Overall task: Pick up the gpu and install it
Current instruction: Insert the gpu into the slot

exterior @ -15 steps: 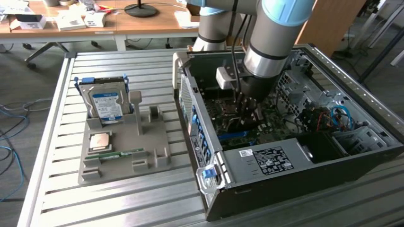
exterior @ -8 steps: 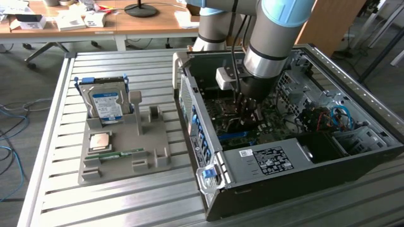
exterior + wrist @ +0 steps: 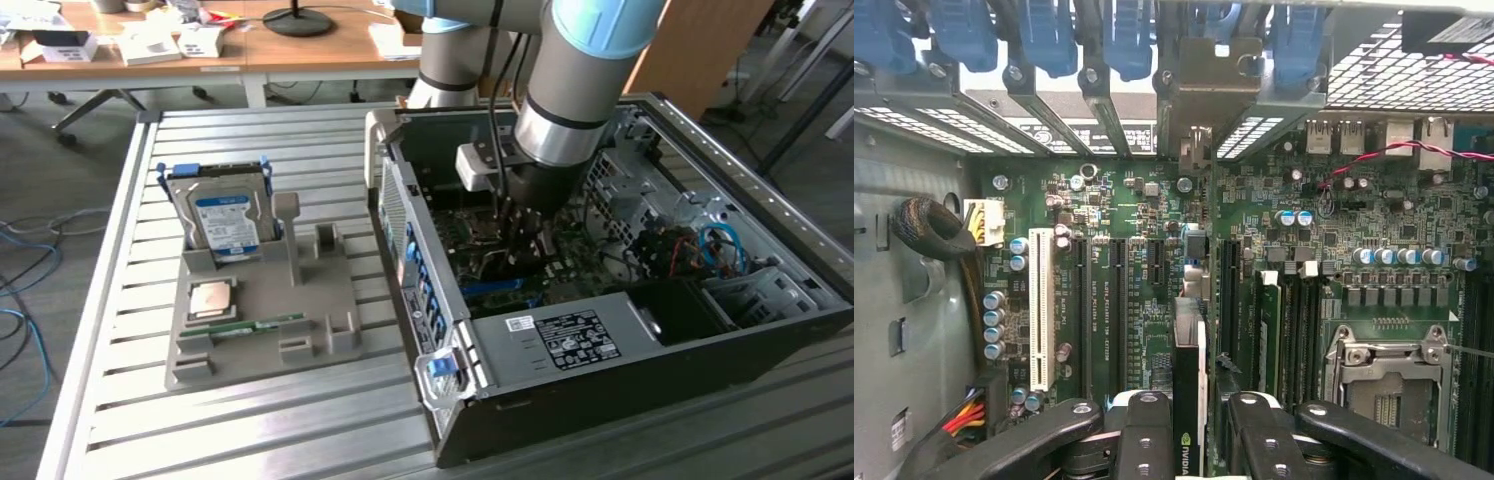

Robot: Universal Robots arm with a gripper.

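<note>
The gpu (image 3: 1189, 350) stands edge-on between my fingers, a thin dark card with a logo on its near end. Its silver bracket (image 3: 1194, 95) reaches the rear slot openings of the case. My gripper (image 3: 1192, 440) is shut on the gpu, one black finger (image 3: 1144, 430) on each side. The card lies along the motherboard (image 3: 1134, 300), between the black expansion slots and the memory slots. Whether it sits fully in a slot I cannot tell. In the exterior view my gripper (image 3: 521, 238) reaches down inside the open computer case (image 3: 561, 345).
A grey holder tray (image 3: 267, 330) on the slatted metal table holds a blue-labelled hard drive (image 3: 227, 222), a square processor (image 3: 214, 298) and a green memory stick (image 3: 260, 325). Inside the case are a white slot (image 3: 1040, 305), a processor socket (image 3: 1384, 385) and cables (image 3: 939, 230).
</note>
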